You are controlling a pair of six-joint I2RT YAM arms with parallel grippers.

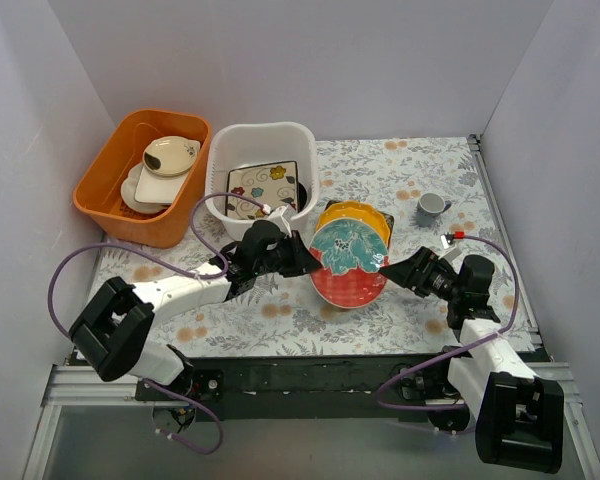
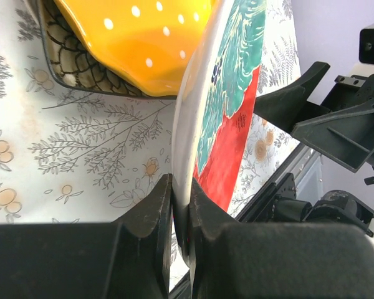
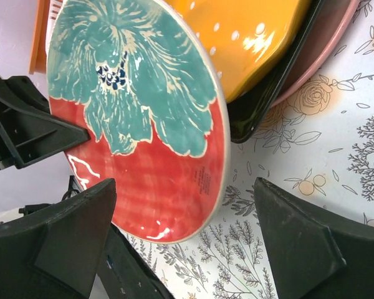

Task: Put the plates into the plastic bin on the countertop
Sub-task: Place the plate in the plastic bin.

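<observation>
The red-and-teal round plate [image 1: 348,262] [image 2: 230,106] [image 3: 143,112] is tilted up off the countertop [image 1: 280,315]. My left gripper [image 1: 312,262] [image 2: 181,199] is shut on its left rim. My right gripper [image 1: 392,268] [image 3: 184,187] stands open at the plate's right edge, with the rim between its spread fingers but not touching them. Behind it lies a stack: a yellow dotted plate [image 1: 358,216] [image 3: 249,37] on a black rectangular plate [image 3: 280,93] and a pink round plate [image 3: 318,56]. The white plastic bin [image 1: 230,150] holds the cream square floral plate [image 1: 263,186] and a dark round plate [image 1: 300,192].
An orange tub [image 1: 105,190] with cream dishes stands left of the bin. A small grey cup [image 1: 431,206] sits at the back right. White walls close in the left, back and right sides.
</observation>
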